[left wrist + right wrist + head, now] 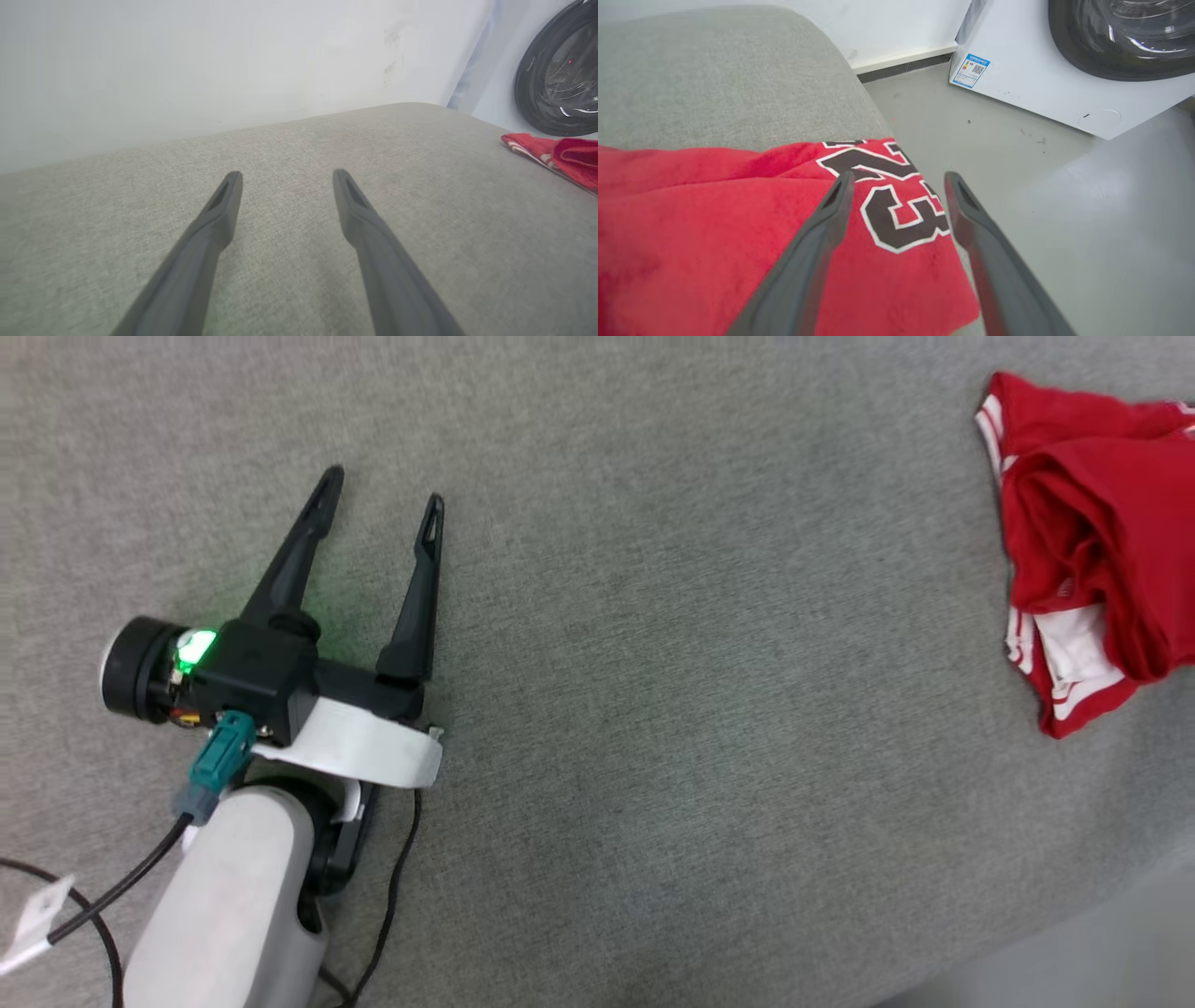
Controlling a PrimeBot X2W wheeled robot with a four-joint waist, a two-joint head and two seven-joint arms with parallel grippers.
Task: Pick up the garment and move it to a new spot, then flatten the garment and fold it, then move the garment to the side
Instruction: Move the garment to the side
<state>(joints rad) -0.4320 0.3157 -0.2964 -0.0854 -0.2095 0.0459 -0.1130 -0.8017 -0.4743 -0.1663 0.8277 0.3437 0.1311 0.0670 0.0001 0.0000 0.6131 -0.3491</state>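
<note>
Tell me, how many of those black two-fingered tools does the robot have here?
2. The left tool hangs open over the grey cushion; the right tool stands open over the red shirt, by its printed number.

Bright, even light; faint shadows; wrist-view foregrounds soft.

**Desk:** What colours does the garment (1083,523) carry?

**Photographer:** Bright red, with a white sleeve (1074,637) edged in red-and-white stripes. Its print (896,214) is a black "23" outlined in white.

**Desk:** And around it?

**Photographer:** The cushion (700,709) is a mottled grey weave. The left gripper (383,490) is black, with a glowing green light (196,649), a teal plug (222,756) and a whitish forearm (233,896). The washing machine (1027,79) is white with a dark door (1125,32) and a blue-and-white label (970,71). The floor (1064,210) is pale grey.
</note>
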